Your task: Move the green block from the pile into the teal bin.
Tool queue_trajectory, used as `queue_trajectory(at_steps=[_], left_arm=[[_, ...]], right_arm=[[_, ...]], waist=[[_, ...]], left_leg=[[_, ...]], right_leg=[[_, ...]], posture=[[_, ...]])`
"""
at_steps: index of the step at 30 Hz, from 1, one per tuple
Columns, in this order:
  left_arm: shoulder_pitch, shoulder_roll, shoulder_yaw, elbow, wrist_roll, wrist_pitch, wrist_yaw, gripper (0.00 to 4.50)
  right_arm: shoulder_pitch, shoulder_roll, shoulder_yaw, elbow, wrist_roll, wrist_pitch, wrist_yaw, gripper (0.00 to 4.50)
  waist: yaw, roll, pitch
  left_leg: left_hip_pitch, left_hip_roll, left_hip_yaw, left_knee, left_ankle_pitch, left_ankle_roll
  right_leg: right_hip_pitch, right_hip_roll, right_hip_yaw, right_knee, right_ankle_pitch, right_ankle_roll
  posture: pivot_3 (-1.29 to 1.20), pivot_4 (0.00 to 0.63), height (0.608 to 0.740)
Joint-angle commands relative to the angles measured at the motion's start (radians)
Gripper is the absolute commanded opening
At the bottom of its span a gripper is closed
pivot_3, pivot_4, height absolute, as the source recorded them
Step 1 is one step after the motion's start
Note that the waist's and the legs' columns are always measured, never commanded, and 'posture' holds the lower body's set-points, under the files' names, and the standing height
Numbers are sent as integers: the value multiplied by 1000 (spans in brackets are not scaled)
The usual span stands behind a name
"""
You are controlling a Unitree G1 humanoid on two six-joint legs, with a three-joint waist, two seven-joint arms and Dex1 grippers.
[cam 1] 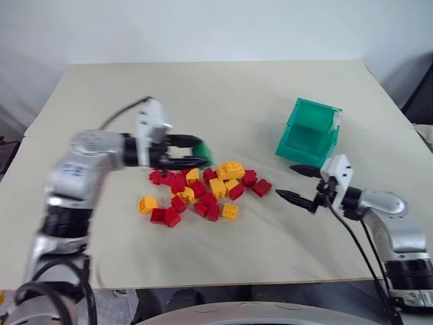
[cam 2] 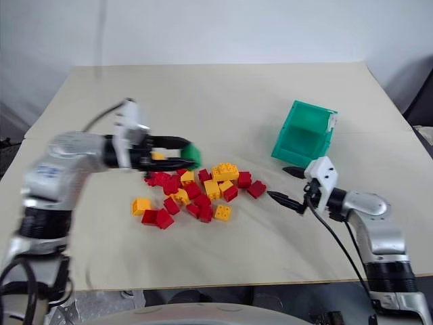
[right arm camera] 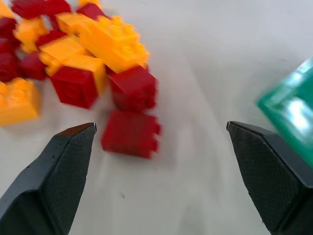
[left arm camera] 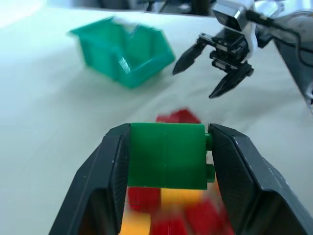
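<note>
Carrying green block (left arm camera: 166,155) clamped in left gripper (cam 1: 191,152), above pile (cam 1: 203,189), clearing bricks. Teal bin (cam 1: 308,132) near desk's right edge. Right gripper (cam 1: 300,183) wide, empty, moving.

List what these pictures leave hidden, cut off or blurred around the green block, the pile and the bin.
- Green block: in the left wrist view the left end effector covers its sides; smeared by motion in the head views.
- Pile: in the right wrist view cut off at the frame edge.
- Teal bin: in the right wrist view cut off at the frame edge.
</note>
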Motion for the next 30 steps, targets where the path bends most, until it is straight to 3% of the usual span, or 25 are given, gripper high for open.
queue_trajectory(at_steps=[1, 8, 14, 15, 17, 23, 30], left_arm=[[-36, -109, -91, 123, 111, -170, 38, 2116], [-147, -379, -230, 409, 244, -410, 37, 2116], [-206, -459, -235, 532, 270, -506, 1, 2116], [-209, -464, -236, 540, 274, -514, -4, 2116], [-211, -471, -239, 549, 281, -526, -14, 2840], [-189, -467, -214, 500, 270, -499, -15, 4458], [-139, -341, -102, 361, 170, -415, -96, 4458]], right_arm=[[76, -56, -93, -99, 61, 46, 8, 4500], [292, -104, -306, -284, 161, 149, -40, 4500], [382, -74, -356, -387, 185, 177, -109, 4500], [388, -70, -361, -395, 188, 179, -121, 4500], [396, -67, -364, -403, 191, 179, -135, 4500], [398, -69, -354, -402, 185, 174, -154, 4500], [363, -104, -346, -376, 181, 188, -132, 4500]], waist=[[3, 0, 0], [13, -1, 0], [2, -1, 1], [2, -1, 1], [3, -1, 1], [7, -1, 1], [3, -1, 1]], left_leg=[[0, 1, 0, 0, 0, 0], [-2, 0, 7, -1, 0, 1], [-2, 1, 4, -1, -1, 5], [-1, 1, 4, -1, -1, 5], [-1, 2, 4, -1, -1, 5], [-2, 3, 2, 0, -1, 7], [-2, 4, 2, 0, -1, 8]], right_leg=[[0, 1, 0, 0, 0, 0], [1, 1, -1, -7, 3, 2], [1, 1, 1, -11, 8, 2], [1, 1, 1, -11, 8, 2], [1, 1, 1, -11, 8, 2], [1, 0, 1, -11, 9, 2], [0, 0, 1, -12, 9, 3]], posture=[[0, 150, 740], [0, 150, 740], [0, 150, 740], [0, 150, 740], [0, 150, 740], [0, 150, 740], [0, 150, 740]])
